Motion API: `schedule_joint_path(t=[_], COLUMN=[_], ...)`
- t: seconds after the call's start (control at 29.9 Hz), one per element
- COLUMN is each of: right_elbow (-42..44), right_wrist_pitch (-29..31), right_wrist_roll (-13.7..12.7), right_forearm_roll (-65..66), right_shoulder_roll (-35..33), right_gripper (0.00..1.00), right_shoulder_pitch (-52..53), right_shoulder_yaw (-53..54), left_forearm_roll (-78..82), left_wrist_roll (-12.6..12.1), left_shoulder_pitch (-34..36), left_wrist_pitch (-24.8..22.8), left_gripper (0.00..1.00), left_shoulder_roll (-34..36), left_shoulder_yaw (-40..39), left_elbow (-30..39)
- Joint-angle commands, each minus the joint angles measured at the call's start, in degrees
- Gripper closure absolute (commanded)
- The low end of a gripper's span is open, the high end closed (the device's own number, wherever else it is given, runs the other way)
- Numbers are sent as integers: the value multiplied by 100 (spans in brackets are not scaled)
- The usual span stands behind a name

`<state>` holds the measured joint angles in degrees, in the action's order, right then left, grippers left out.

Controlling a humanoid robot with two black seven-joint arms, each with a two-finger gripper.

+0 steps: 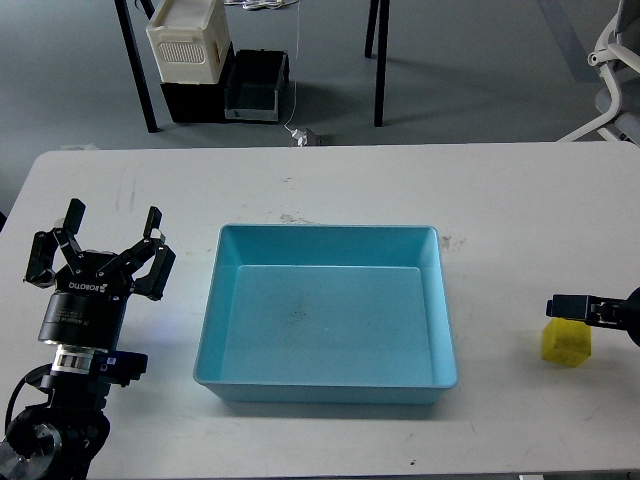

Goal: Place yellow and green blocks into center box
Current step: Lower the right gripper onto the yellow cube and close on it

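Where the head view looks down, the white desk (330, 180) fills most of the frame, its surface marked by faint scuffs near the far edge of the tray. At its middle sits the center box (327, 385), a shallow light blue tray with a rounded rim; its floor is bare apart from a faint dark smudge. Neither cube lies inside it.

On the floor beyond the desk stand a cream-white bin (188, 45) with a vented side and, just beside it, a black crate (256, 85). Part of a white chair (612, 70) shows at the top right corner.

The left arm rises from the lower left corner. Its wrist body carries white lettering, seen upside down, that reads ROBOTIQ. The left pincer (110, 222) stands wide, fingers well apart, holding nothing, clear to the left of the tray and above bare desk.

The right pincer (572, 307) enters from the right edge, and only its dark tip shows. It hovers above the yellow block (566, 342), which rests on the desk well to the right of the tray, near the right edge. The fingers are open and do not grip the block.

The green block is not visible in this view.
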<state>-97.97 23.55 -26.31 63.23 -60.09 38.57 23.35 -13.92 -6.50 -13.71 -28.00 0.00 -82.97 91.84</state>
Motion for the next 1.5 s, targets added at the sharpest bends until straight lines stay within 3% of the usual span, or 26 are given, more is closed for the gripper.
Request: schedule_joint_path(t=[0.0, 0.93, 1.0, 1.1, 1.14, 1.24, 1.3, 1.47], right_elbow=[50, 744, 709, 709, 743, 709, 691, 639], right_wrist_pitch=[18, -44, -44, -44, -79, -88, -88, -88], right_wrist_roll=[-6, 3, 3, -6, -6, -6, -15, -15], right_forearm_roll=[198, 181, 207, 260, 260, 269, 269, 207], right_shoulder_roll=[23, 805, 797, 797, 814, 806, 797, 735], right_gripper=[0, 1, 13, 59, 67, 75, 98, 100], right_shoulder_pitch=[-33, -226, -227, -227, -227, -227, -227, -200], right_shoulder_yaw=[-41, -182, -182, -182, -182, -182, -182, -59], left_forearm_roll=[3, 3, 12, 12, 12, 12, 3, 3], left_wrist_roll=[0, 0, 0, 0, 0, 0, 0, -9], left_shoulder_pitch=[0, 0, 0, 0, 0, 0, -9, -18], left_wrist_pitch=[0, 0, 0, 0, 0, 0, 0, 0], left_gripper=[0, 0, 0, 0, 0, 0, 0, 0], left_shoulder_roll=[0, 0, 0, 0, 0, 0, 0, 0], left_shoulder_yaw=[9, 88, 97, 105, 105, 105, 105, 105], left_elbow=[-9, -97, -97, -105, -105, -105, -105, -97])
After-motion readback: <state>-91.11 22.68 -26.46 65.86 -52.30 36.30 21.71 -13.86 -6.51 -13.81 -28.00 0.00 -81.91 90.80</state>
